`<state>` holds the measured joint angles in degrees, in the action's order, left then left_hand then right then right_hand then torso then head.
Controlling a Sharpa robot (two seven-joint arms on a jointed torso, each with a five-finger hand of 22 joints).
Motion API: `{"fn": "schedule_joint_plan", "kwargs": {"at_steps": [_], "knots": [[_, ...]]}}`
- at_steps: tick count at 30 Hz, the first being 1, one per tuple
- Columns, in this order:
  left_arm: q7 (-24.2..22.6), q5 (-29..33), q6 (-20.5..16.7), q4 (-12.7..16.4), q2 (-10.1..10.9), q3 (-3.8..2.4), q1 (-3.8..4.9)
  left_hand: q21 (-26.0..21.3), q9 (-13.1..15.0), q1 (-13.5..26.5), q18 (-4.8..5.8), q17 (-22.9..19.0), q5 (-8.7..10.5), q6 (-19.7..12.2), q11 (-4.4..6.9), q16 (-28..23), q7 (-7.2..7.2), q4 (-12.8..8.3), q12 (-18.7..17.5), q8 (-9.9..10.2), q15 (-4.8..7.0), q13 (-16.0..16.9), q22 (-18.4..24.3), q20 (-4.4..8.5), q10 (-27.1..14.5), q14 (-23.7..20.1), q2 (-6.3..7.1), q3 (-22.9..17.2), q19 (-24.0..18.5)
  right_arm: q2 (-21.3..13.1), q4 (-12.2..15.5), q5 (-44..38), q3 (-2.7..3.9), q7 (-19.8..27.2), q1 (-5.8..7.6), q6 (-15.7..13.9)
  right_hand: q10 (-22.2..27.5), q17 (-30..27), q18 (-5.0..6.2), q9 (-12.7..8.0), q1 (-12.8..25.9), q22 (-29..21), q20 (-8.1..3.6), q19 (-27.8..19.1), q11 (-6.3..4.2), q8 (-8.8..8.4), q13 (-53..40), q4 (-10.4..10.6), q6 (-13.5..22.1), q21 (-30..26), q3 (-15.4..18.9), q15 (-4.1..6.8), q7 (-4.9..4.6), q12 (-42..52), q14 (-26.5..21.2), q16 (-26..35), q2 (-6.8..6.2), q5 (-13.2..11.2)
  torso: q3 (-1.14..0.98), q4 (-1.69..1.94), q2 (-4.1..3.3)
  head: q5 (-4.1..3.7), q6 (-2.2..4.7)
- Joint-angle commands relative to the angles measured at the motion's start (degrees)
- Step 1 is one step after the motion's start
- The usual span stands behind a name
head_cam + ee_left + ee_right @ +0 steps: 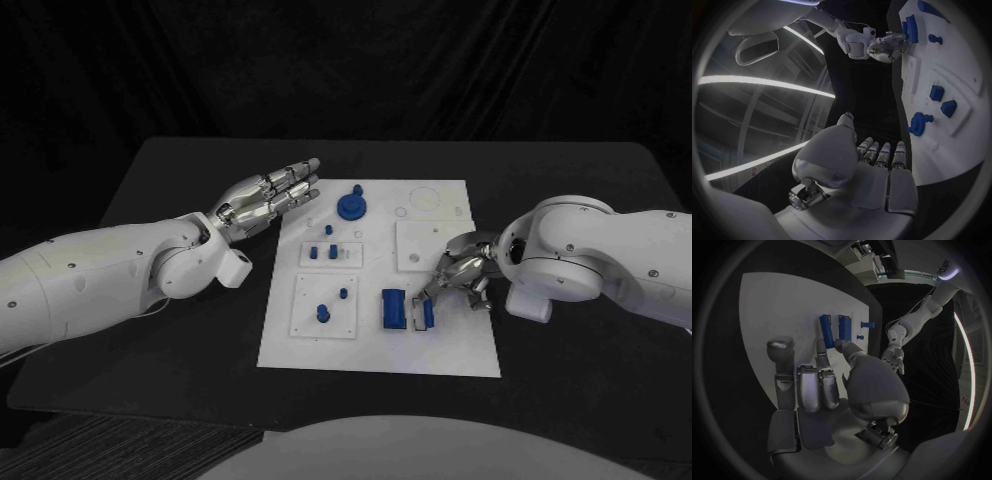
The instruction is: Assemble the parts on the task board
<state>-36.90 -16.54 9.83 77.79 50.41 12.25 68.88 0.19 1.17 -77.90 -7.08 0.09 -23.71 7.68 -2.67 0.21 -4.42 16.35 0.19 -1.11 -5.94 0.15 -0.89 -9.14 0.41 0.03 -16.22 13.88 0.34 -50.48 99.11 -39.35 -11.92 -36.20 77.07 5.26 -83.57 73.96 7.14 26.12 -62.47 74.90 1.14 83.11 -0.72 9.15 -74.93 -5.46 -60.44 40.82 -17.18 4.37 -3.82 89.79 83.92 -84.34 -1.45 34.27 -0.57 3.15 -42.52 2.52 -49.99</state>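
right hand (459,272) pinches the thin blue plastic bar (420,313) by its end; looks light, stiff, maybe slippery. left hand (270,197) flat, spread.

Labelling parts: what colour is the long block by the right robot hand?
Blue; the long block shows best in the head view.

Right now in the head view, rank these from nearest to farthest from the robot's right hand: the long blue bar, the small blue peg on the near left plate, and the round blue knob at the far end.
1. Long blue bar, just beside the right hand.
2. Small blue peg, near-left plate.
3. Round blue knob, far end, by the left hand.
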Motion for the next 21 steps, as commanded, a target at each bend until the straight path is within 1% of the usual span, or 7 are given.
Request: {"fn": "schedule_joint_plan", "kwargs": {"at_steps": [1,15,17,21], "knots": [[-0.5,0.0,0.8,0.1,-0.1,-0.04,-0.08,0.1,0.1,-0.5,-0.13,-0.1,-0.36,0.2,-0.36,-0.2,-0.24,0.1,0.0,-0.2,-0.68,0.1,0.0,-0.56,0.2,0.0,0.03,-0.4,0.0,0.1,0.0,0.2,0.01,-0.8,-0.23,0.8,-6.4,-0.1,0.53,0.1,0.4,3.2,0.26,0.1,-0.14,0.31,-15.1,0.2,0.2,-0.4,-0.1,0.33,0.21,0.2,3.4,0.3,0.29,-0.7,0.02,0.06,0.01,-0.02,-0.01],[-0.2,0.0,1.0,0.0,-0.1,-0.04,-0.09,0.1,0.1,-0.6,0.01,-0.1,-0.48,0.2,-0.37,-0.2,-0.26,0.0,0.0,-0.2,-0.93,0.1,0.0,-0.67,0.2,0.0,0.04,-0.5,0.0,0.3,0.0,0.2,0.01,-1.1,-0.39,1.0,-6.4,-0.4,0.58,0.4,0.5,3.1,0.2,0.0,-0.25,0.59,-15.1,0.6,0.1,-0.9,-0.1,0.43,0.32,0.2,3.3,0.4,0.7,-2.3,0.04,0.0,0.04,0.17,-0.01],[-0.1,0.0,1.1,0.0,-0.2,-0.04,-0.09,0.2,0.1,-0.7,0.03,-0.1,-0.51,0.2,-0.38,-0.2,-0.27,0.0,0.0,-0.2,-0.97,0.1,0.0,-0.69,0.2,0.0,0.04,-0.5,0.0,0.3,-0.1,0.1,0.01,-1.1,-0.41,1.0,-6.4,-0.5,0.58,0.5,0.7,3.0,0.17,0.1,-0.29,0.71,-15.1,0.9,0.1,-1.0,0.1,0.46,0.38,0.2,3.3,0.5,0.87,-3.7,0.04,-0.01,0.05,0.15,-0.01],[-0.1,0.0,1.2,0.0,-0.2,-0.04,-0.09,0.2,0.1,-0.7,0.06,-0.1,-0.55,0.2,-0.39,-0.2,-0.28,0.0,0.0,-0.2,-1.02,0.1,0.0,-0.72,0.2,0.0,0.03,-0.5,0.0,0.4,-0.2,0.0,0.01,-1.1,-0.46,0.9,-6.4,-0.5,0.59,0.5,0.8,3.0,0.15,0.1,-0.31,0.76,-15.1,1.0,0.1,-1.0,0.0,0.48,0.41,0.2,3.3,0.5,1.09,-4.0,0.05,0.05,0.05,0.14,-0.01]]}}
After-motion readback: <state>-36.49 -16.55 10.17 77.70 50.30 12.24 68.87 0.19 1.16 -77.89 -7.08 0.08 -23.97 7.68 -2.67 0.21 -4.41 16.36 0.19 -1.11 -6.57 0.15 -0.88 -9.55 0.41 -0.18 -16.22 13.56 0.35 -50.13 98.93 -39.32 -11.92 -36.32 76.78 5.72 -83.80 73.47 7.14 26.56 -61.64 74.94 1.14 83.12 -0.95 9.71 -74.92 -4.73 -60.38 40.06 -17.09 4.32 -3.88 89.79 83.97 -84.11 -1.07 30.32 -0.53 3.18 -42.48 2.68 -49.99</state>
